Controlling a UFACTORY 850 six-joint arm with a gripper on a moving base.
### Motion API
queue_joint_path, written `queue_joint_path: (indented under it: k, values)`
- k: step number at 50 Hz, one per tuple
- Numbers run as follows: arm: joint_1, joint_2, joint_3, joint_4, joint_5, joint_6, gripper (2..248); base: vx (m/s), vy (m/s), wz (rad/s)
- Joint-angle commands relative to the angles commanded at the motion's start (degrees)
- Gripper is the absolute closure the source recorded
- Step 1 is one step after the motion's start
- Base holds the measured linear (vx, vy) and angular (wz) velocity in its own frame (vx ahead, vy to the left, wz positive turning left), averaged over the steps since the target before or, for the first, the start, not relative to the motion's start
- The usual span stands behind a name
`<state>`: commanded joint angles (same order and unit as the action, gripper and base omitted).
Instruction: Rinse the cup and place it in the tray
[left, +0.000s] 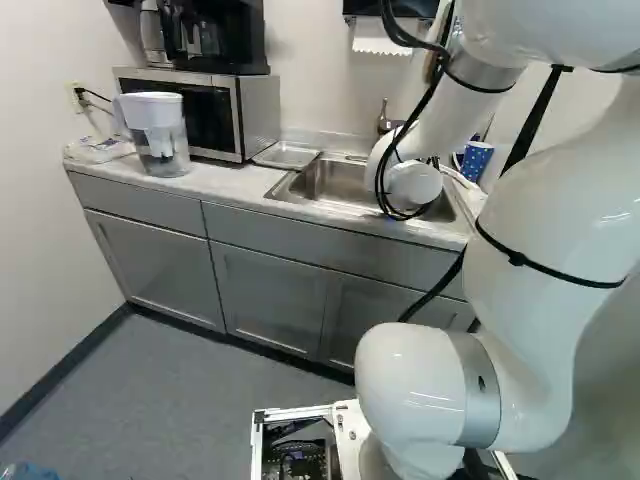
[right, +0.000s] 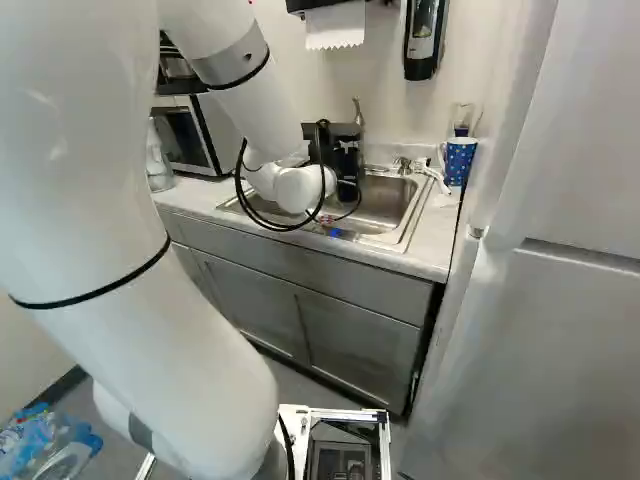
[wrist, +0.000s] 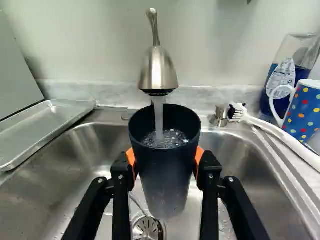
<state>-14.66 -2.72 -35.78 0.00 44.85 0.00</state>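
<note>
"Cup (wrist: 167, 170) in sight?"

"Yes; it's dark, mouth up, held over the basin of the sink (wrist: 60, 170), with the drain (wrist: 146, 227) visible past its lower end; the faucet (wrist: 158, 75) is running, and water (wrist: 159, 120) drops straight into it; there's bubbly liquid inside."

"And the gripper (right: 345, 160)?"

"Pinching the cup; one orange pad (wrist: 131, 159) bears on one side, its twin on the opposite side; the arm (right: 240, 120) reaches out over the sink."

"Where's the tray (wrist: 50, 122)?"

"On the counter (left: 225, 182) beside the sink, between it and the microwave (left: 200, 112); it's shallow, metal, and well apart from the cup; the pitcher (left: 160, 140) stands just in front of the microwave."

"What's on the other side?"

"A brush (wrist: 282, 132) with a white handle, its bristles right by a small metal knob (wrist: 220, 116) behind the basin; then a blue mug (wrist: 303, 110) with coloured dots, upright; a bottle (wrist: 282, 82) of blue liquid stands behind the mug; a paper towel (right: 335, 27) hangs on the wall above."
</note>
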Motion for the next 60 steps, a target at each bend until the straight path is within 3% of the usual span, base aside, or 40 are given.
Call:
queue_joint_path:
  k: [34,60]
  values:
    - [0.18,0.03,0.03,0.0,0.0,0.0,125,0.0,0.0,0.0]
    - [4.44,0.01,0.01,0.0,0.0,0.0,125,0.0,0.0,0.0]
